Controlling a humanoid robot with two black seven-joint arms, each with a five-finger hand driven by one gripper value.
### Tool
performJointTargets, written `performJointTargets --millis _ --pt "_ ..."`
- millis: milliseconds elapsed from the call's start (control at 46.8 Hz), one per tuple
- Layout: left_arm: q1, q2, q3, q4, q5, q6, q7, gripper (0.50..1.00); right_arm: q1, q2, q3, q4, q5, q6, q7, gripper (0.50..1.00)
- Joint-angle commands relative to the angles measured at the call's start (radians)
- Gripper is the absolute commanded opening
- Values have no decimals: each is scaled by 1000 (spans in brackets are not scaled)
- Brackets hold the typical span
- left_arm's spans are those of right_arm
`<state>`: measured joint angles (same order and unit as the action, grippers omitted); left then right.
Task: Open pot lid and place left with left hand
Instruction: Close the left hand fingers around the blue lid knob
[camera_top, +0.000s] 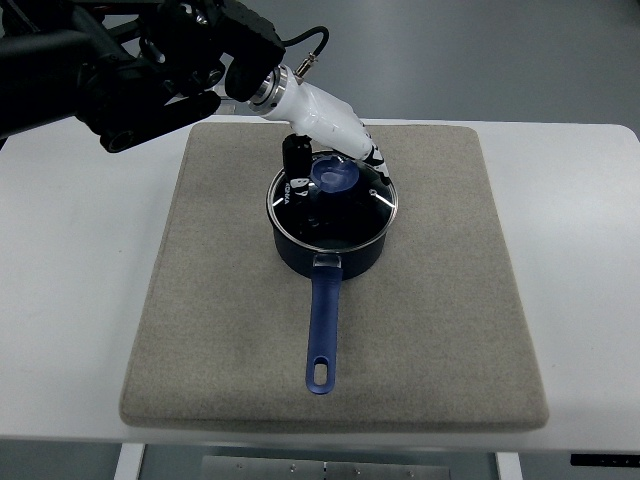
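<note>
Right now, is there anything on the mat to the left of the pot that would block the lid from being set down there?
Nothing visible does. The lid sits on the pot, with the left hand at its knob. The mat left of the pot shows only bare fabric; the pot's handle points toward the near edge, away from that side.

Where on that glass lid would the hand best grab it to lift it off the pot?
Probably the blue knob at the middle of the lid, taken from above. It stands up from the smooth glass dome, whose rim sits flush in the pot and offers no edge. The left hand is already at the knob, over the pot's far side.
</note>
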<state>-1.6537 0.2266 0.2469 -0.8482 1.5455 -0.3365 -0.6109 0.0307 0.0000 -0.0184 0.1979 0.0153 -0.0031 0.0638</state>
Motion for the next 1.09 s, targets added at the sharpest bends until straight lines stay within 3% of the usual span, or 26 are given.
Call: performJointTargets --millis 0,64,128,940,1068 --pt "0 0 0 1 -1 -1 0 928 0 0 0 0 0 0 1 917" --pt "0 -1 2 8 2 -1 0 859 0 0 0 0 0 0 1 917" --pt "-3 -1 2 9 4 -1 0 834 0 0 0 0 0 0 1 917" --pt "-9 10 8 0 5 -1 0 842 0 0 0 0 0 0 -1 917" --pt "-8 5 9 0 5 -1 0 808 0 0 0 0 0 0 1 917"
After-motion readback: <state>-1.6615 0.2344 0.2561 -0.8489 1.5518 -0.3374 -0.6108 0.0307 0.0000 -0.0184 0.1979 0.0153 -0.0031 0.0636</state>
